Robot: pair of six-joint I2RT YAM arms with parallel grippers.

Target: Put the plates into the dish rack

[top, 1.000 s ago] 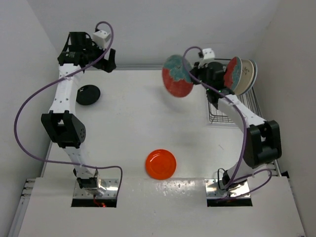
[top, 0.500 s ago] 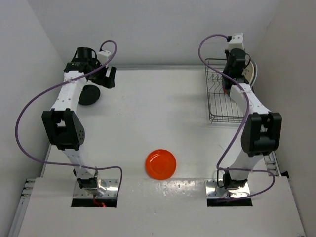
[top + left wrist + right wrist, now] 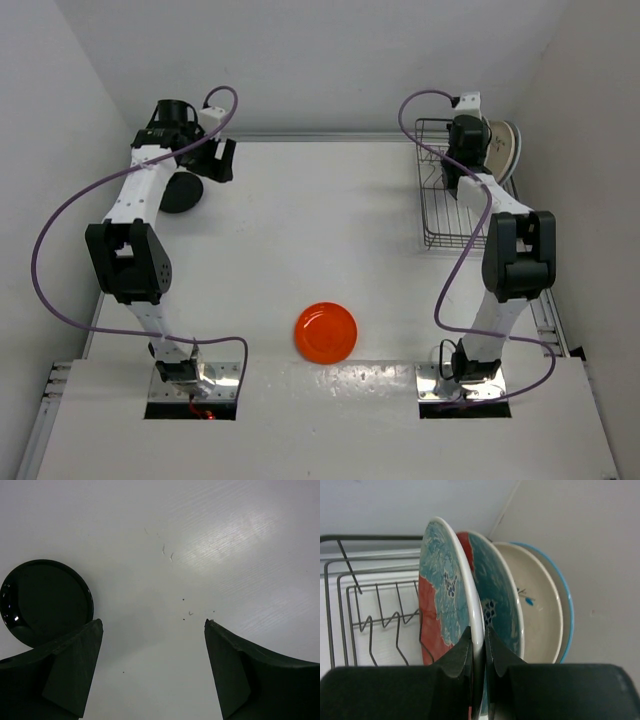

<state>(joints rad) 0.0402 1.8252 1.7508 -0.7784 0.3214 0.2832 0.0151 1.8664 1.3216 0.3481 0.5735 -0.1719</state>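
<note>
My right gripper (image 3: 477, 632) is clamped on the rim of a red-and-teal plate (image 3: 442, 595), which stands upright in the dish rack (image 3: 370, 538) at the far right. My left gripper (image 3: 152, 625) hangs open over the table (image 3: 225, 540), with the black plate (image 3: 45, 600) just beside it. The orange plate (image 3: 326, 332) lies near the middle.

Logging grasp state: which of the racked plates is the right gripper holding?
The leftmost red-and-teal floral plate in the right wrist view: the right gripper pinches its rim; the second floral plate and the cream plate stand free behind it.
</note>
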